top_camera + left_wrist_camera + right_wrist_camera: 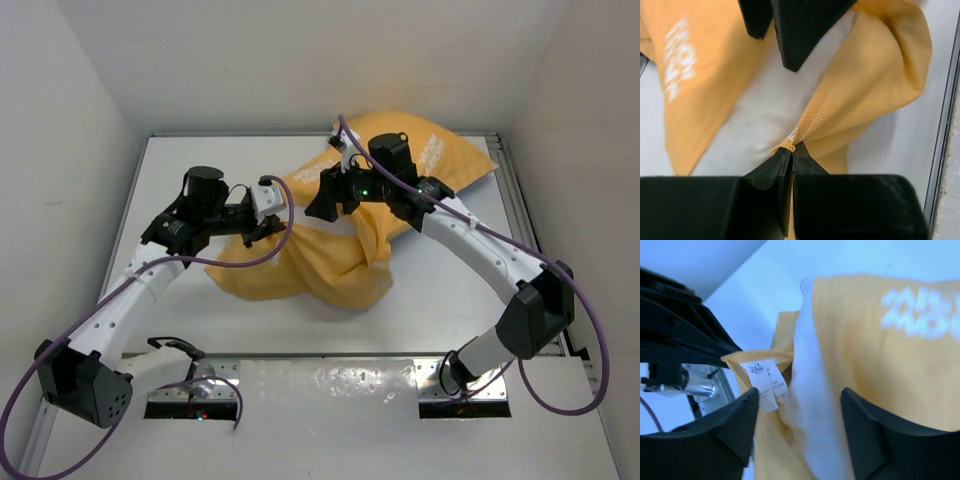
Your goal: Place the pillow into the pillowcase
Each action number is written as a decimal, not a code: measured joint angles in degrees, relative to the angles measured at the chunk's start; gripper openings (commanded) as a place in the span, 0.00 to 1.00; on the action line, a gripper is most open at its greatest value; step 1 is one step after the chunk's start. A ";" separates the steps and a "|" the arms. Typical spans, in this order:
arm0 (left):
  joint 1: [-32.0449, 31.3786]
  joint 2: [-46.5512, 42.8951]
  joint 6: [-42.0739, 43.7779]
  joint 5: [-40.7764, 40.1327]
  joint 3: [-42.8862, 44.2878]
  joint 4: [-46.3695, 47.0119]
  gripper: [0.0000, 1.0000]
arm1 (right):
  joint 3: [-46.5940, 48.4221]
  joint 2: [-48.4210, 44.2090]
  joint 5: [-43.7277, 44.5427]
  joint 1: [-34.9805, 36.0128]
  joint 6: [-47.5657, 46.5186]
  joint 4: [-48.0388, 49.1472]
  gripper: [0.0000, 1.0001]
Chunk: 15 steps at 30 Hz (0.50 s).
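Two arms over orange pillowcase [330, 265] on the surface [200, 170] | left fingers [790, 156] closed, pinching pillowcase hem | right fingers [867, 430] spread apart, holding nothing | white pillow [760, 115] partly inside pillowcase, showing at its opening

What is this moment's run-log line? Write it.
left pincer: shut on orange-yellow fabric pillowcase hem | right pincer: open, astride plump white pillow | pillow: partly inside

Orange pillowcase [300, 270] crumpled at table [440, 300] ctr, white pillow [810, 405] partly inside
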 measured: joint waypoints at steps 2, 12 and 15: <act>0.00 0.00 0.35 -0.63 -0.22 -1.07 0.00 | -0.17 0.13 -1.33 -0.92 2.16 1.70 0.86; -0.15 0.00 2.67 -1.33 -0.63 -3.56 0.00 | 5.20 4.37 5.01 3.30 1.27 1.36 0.82; -0.15 -0.02 3.28 -0.98 -0.63 -4.20 0.00 | 9.97 10.12 9.97 5.35 0.83 0.26 0.99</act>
